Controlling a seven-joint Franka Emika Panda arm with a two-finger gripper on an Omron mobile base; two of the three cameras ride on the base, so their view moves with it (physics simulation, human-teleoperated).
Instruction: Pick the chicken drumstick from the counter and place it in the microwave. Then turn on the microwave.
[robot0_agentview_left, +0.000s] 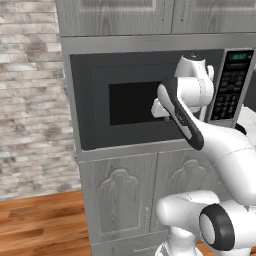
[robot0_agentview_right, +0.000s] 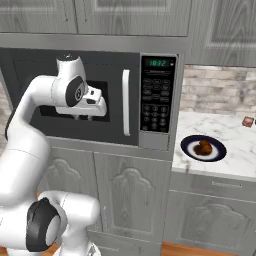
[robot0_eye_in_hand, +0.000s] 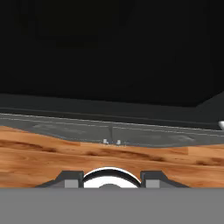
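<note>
While our gripper (robot0_agentview_right: 92, 118) hangs just before the black door of the microwave (robot0_agentview_right: 125, 75), its jaws stand open — nothing shows between the fingertips. We see the chicken drumstick (robot0_agentview_right: 203, 147) on a dark blue plate (robot0_agentview_right: 189, 145) — resting on the counter (robot0_agentview_right: 235, 145), right of the keypad (robot0_agentview_right: 155, 107).

My arm (robot0_agentview_left: 220, 145) is glossy white, rounded links, with black joint rings and a black stripe along the forearm; hand (robot0_agentview_right: 95, 106) is white, blocky.

Shut microwave (robot0_agentview_right: 100, 95) door, cavity blocked
</note>
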